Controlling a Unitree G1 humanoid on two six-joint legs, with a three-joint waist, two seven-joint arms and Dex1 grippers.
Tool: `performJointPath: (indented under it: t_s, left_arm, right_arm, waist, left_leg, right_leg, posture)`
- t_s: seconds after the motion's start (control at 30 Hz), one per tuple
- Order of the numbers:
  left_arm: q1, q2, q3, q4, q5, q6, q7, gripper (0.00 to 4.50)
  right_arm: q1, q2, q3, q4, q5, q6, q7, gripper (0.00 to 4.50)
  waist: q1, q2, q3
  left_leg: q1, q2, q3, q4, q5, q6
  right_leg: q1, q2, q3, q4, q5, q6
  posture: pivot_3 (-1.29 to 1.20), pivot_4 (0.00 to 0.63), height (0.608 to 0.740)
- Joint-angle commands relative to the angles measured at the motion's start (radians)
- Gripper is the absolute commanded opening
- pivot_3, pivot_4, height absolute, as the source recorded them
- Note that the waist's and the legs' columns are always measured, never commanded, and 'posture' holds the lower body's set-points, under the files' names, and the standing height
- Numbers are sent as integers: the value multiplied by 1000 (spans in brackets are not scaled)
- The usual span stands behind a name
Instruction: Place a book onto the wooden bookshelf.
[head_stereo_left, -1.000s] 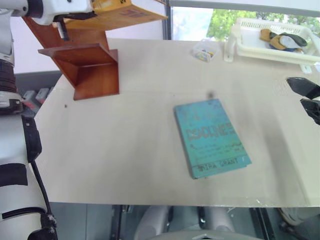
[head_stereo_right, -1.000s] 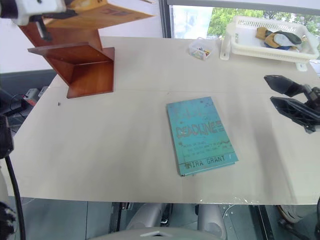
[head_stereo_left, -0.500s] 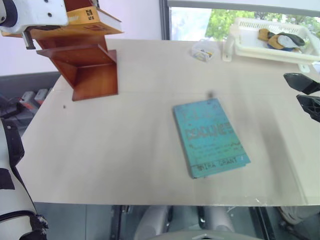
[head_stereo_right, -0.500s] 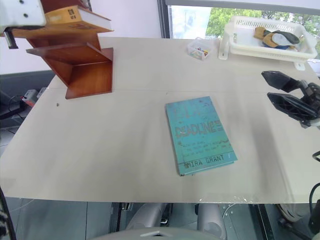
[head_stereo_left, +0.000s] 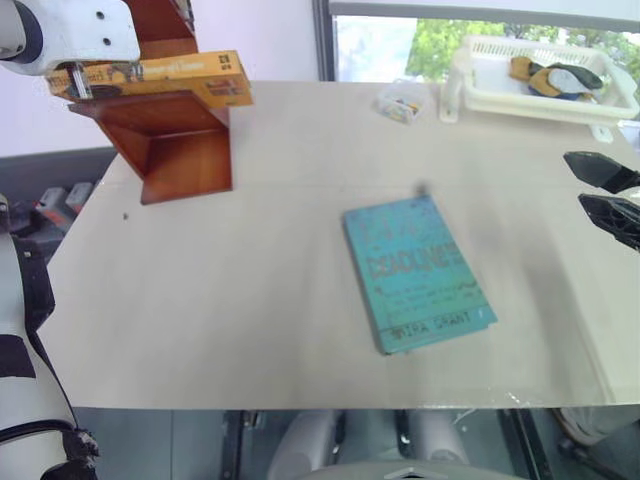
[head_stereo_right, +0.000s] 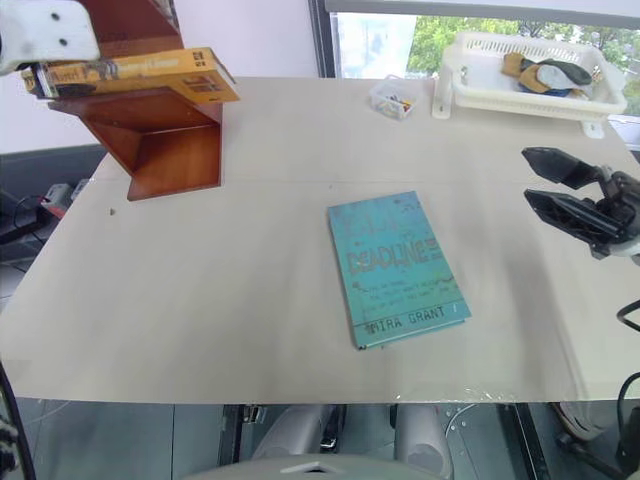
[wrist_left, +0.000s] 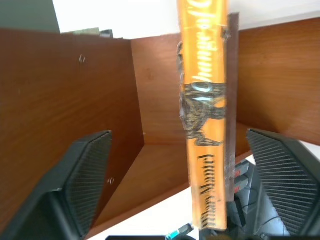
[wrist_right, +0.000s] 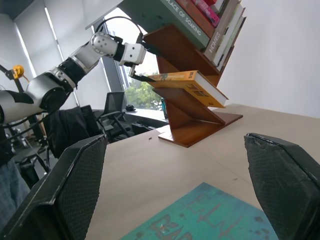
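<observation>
- Head views: you have the book (head_stereo_right: 130, 72), a thick yellow-orange paperback with dark lettering along its spine and small pictures near one cover corner, lying flat on a board of the wooden bookshelf (head_stereo_right: 170, 150), one end jutting past the board's edge. The shelf unit is reddish-brown, with flat boards and slanted panels, and stands at the far left corner of the worktop (head_stereo_right: 230, 290). Your left claw (head_stereo_left: 78, 78) sits at the book's left end. A teal book (head_stereo_right: 397, 266) lies flat mid-worktop. Your right claw (head_stereo_right: 550, 185) hangs over the right edge, fingers spread, holding nothing. A white basket (head_stereo_right: 530, 75) stands at the far right.
- Left wrist view: you see the orange spine between the two black fingers (wrist_left: 87, 170), which stand wide on either side, clear of it; brown shelf boards lie behind.
- Right wrist view: you see the book on a slanted-panel board, other books stacked on the tier above, the left claw at its end.
</observation>
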Motion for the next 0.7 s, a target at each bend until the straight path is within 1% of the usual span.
performJointPath:
  t_s: [0.03,0.17,0.27,0.3,0.4,0.5,0.53,0.6,0.63,0.7]
  left_arm:
    - [-42,24,7,-3,21,42,-9,4457]
    - [-39,39,46,-17,-7,98,-15,4457]
    - [28,25,152,-103,-171,198,-118,4457]
    - [66,11,213,-172,-267,259,-178,4457]
    - [167,-2,326,-377,-450,396,-283,4457]
    - [306,-74,481,-695,-717,662,-321,4457]
    - [374,-97,517,-807,-802,768,-324,4457]
    - [487,-120,566,-957,-903,911,-300,4457]
    - [536,-135,593,-999,-936,954,-268,4457]
    - [691,-194,643,-1071,-949,990,-167,4457]
  right_arm:
    - [1,-12,-55,-32,14,-15,-3,4500]
    - [22,-19,-74,-39,14,-14,-3,4500]
    - [54,-24,-104,-58,21,-3,-7,4500]
    - [71,-30,-120,-65,24,3,-9,4500]
    - [105,-45,-154,-67,26,11,-6,4500]
    - [156,-64,-176,-67,13,24,-2,4500]
    - [172,-71,-181,-65,7,27,3,4500]
    - [194,-82,-187,-57,0,27,11,4500]
    - [209,-89,-188,-50,-12,22,17,4500]
    - [270,-112,-165,-18,-109,-43,53,4500]
  waist:
    - [0,0,0]
    - [0,0,0]
    - [-1,0,0]
    - [-1,0,0]
    - [1,0,0]
    - [2,-1,-1]
    - [2,0,-1]
    - [1,2,-3]
    - [0,2,-3]
    - [0,4,-4]
  left_leg:
    - [0,0,0,0,0,0]
    - [0,0,0,1,0,0]
    - [0,0,0,1,0,0]
    - [0,0,0,1,0,0]
    - [-1,0,-1,4,0,0]
    - [-4,0,-2,7,0,0]
    - [-4,0,-3,9,0,0]
    - [-4,0,-3,9,0,1]
    - [-3,0,-2,9,0,1]
    - [-1,2,-2,7,0,0]
  right_leg:
    - [0,0,0,0,0,0]
    - [0,0,0,1,0,0]
    - [0,0,0,1,0,0]
    - [0,0,-1,1,0,0]
    - [0,-1,-2,1,0,0]
    - [0,-3,-3,1,0,0]
    - [0,-3,-4,1,0,0]
    - [1,-4,-3,1,0,0]
    - [1,-4,-3,1,0,-1]
    - [1,-3,-2,2,1,-1]
  posture:
    - [0,150,699]
    - [0,150,699]
    - [0,150,699]
    - [0,150,699]
    - [0,150,699]
    - [0,150,699]
    - [0,150,699]
    - [0,150,699]
    - [0,150,699]
    - [0,150,699]
